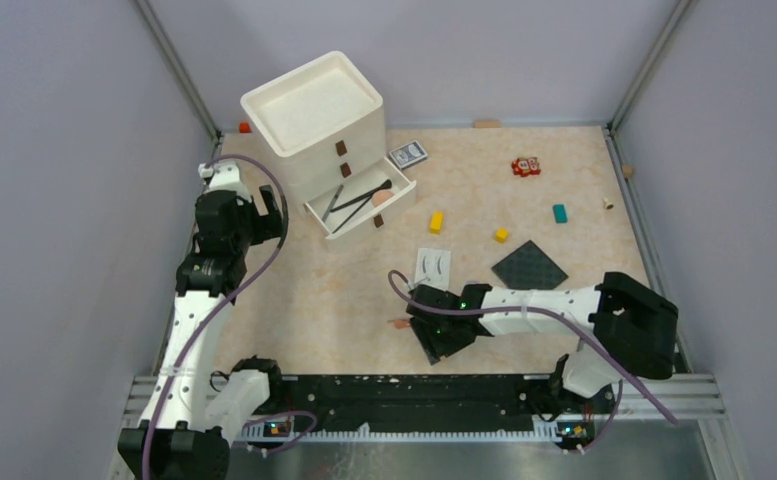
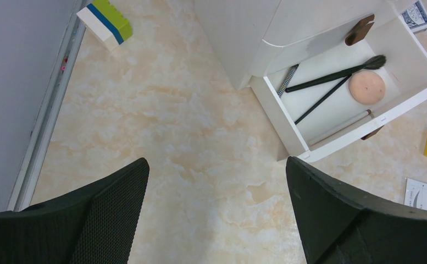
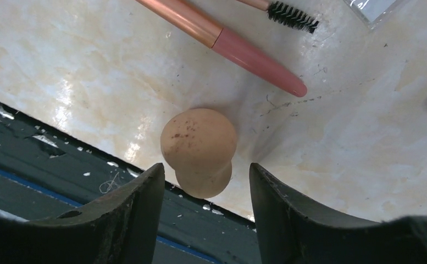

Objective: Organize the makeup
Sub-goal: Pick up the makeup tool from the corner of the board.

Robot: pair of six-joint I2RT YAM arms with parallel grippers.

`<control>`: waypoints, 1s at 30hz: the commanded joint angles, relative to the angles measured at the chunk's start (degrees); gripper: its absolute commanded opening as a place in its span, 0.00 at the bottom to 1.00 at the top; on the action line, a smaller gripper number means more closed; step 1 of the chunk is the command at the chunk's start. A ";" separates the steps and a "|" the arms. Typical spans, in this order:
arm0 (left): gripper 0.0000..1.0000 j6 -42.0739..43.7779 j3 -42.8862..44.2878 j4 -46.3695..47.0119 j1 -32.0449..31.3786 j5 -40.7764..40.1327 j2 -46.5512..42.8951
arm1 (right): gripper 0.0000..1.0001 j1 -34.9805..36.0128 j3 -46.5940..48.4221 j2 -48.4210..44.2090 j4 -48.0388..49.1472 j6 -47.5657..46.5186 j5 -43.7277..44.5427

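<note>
The right gripper [image 3: 205, 166] is reaching low over the near edge of the marble-patterned table [image 3: 90, 66]. Its two fingers [image 3: 139, 192] are standing on either side of a peach makeup sponge [image 3: 199, 143]. The jaws are partly open, and a thin gap is showing on each side, so they are not pressing the sponge. The sponge is standing on the table right beside the dark rail [image 3: 46, 165] at that edge. Behind it, a pink cosmetic pencil [image 3: 227, 38] and a small spoolie brush [image 3: 290, 15] are lying on the table, apart from the sponge.

The left gripper [image 2: 216, 162] is hanging above bare table with its jaws wide apart and nothing between them. It is near the white drawer unit [image 1: 309, 110], whose lowest drawer [image 2: 288, 118] is standing pulled out. In the drawer, thin black brushes [image 2: 332, 80] are lying diagonally, and a round peach puff [image 2: 366, 87] is resting beside them.

On the open table, a white false-eyelash card [image 1: 432, 265] is lying just above the right gripper in the top view, and a dark square palette [image 1: 529, 265] is lying to its right.
</note>
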 commanded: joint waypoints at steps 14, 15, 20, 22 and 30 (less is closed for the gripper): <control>0.99 -0.14 -0.19 1.69 0.25 -0.18 -0.68 | 0.38 0.69 7.06 -1.49 -1.59 -1.01 7.69; 0.99 -0.15 -0.19 1.71 0.27 -0.18 -0.68 | 0.36 0.66 7.53 -1.87 -1.69 -1.19 8.38; 0.99 -0.13 -0.19 1.77 0.22 -0.06 -0.76 | 0.33 0.05 9.29 -3.29 -2.34 -2.13 10.02; 0.99 -0.15 -0.19 1.76 0.24 -0.17 -0.96 | 0.33 -0.63 9.72 -3.86 -2.37 -2.89 10.76; 0.99 -0.13 -0.19 1.73 0.26 0.08 -1.13 | 0.31 -13.21 12.57 -4.17 6.70 -7.98 1.38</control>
